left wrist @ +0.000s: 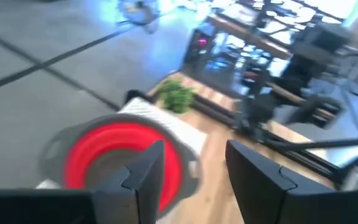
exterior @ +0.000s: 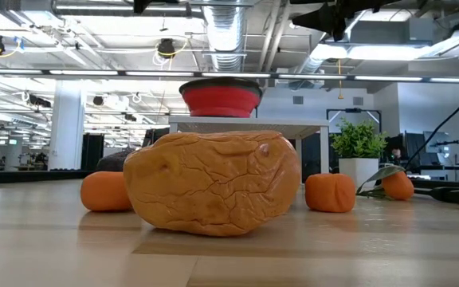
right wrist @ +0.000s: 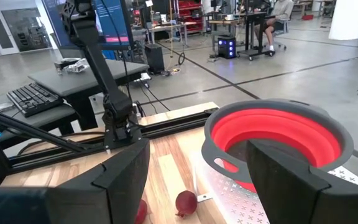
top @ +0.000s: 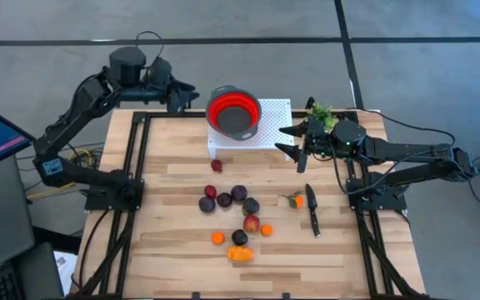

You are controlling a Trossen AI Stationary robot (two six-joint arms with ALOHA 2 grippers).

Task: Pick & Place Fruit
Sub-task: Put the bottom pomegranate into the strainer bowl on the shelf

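The left gripper (top: pixel 188 97) is held above the table's far left edge, just beside the red bowl (top: pixel 233 114); its fingers (left wrist: pixel 143 177) are seen apart with nothing between them. The bowl sits on a white stand (top: pixel 275 117) at the far middle of the table (top: pixel 165 242). One red fruit (top: pixel 217 166) lies alone just in front of the stand, well clear of both grippers. The plums (top: pixel 238 194) are clustered at the table's centre, with a red-yellow ball (top: pixel 252 224) and small oranges (top: pixel 217 238) nearer the front, and the large orange piece (top: pixel 240 254) at the front edge. None of this fruit is between any jaws. The right gripper (top: pixel 293 140) is held beside the stand's right edge, its fingers (right wrist: pixel 126 168) spread wide and empty, the bowl and the lone red fruit lying ahead of them. An orange with a leaf (top: pixel 297 200) and a knife (top: pixel 312 208) lie on the right, below that arm. A plant (top: pixel 320 112) stands at the far right
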